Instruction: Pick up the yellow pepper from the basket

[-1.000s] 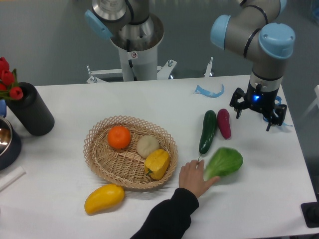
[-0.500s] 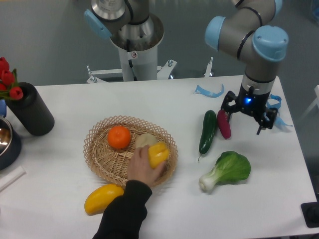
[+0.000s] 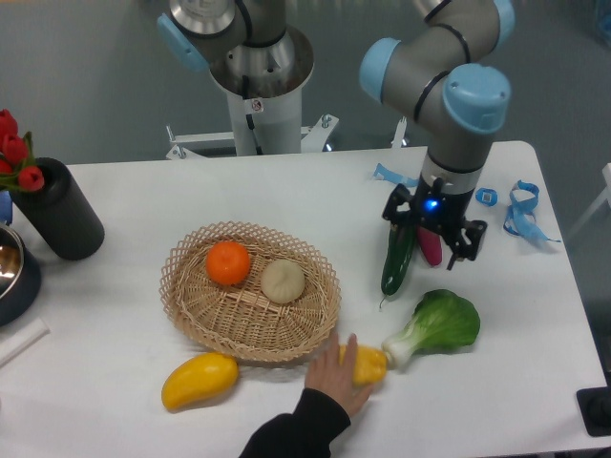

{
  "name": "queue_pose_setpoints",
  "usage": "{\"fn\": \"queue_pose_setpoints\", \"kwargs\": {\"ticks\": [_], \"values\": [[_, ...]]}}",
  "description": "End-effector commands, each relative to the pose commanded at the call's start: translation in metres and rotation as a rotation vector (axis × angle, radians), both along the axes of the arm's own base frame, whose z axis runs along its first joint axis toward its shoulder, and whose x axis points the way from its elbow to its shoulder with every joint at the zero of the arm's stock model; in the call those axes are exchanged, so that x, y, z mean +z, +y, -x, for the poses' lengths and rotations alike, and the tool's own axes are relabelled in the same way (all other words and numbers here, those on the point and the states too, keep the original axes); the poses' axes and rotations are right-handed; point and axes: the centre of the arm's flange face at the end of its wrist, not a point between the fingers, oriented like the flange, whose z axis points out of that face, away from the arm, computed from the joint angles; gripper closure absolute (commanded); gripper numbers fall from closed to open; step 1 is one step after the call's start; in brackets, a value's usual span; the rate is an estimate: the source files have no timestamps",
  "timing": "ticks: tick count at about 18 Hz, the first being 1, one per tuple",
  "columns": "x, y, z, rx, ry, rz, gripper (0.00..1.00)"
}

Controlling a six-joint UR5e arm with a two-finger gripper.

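The yellow pepper (image 3: 368, 364) lies on the table just right of the front of the wicker basket (image 3: 178, 284), outside it and partly covered by a person's hand (image 3: 336, 374). The basket holds an orange (image 3: 228, 263) and a pale round fruit (image 3: 283, 280). My gripper (image 3: 430, 232) hangs open and empty above the cucumber (image 3: 395, 260) and the purple eggplant (image 3: 431, 249), well to the right of the basket and behind the pepper.
A yellow mango-shaped fruit (image 3: 199, 380) lies in front of the basket. A green bok choy (image 3: 435, 325) lies beside the pepper. A black vase with red tulips (image 3: 57, 208) and a dark bowl (image 3: 11, 273) stand at the left. Blue strips (image 3: 521, 212) lie at the right.
The person's hand took the yellow pepper out of the basket and set it on the table near the bok choy. My gripper moved left, over the cucumber and eggplant.
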Motion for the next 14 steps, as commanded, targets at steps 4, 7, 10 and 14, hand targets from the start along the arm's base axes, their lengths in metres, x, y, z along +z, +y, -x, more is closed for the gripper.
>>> {"fn": "queue_pose_setpoints", "kwargs": {"ticks": [4,7,10,14], "values": [[0.0039,0.0021,-0.0035,-0.004,-0.004,-0.017,0.0],[0.0065,0.0008,-0.0033,-0.003,-0.003,-0.022,0.0],[0.0072,0.0009,-0.0029,-0.003,-0.001,-0.023,0.0],[0.0088,0.0003,-0.0022,0.0,0.001,-0.025,0.0]]}}
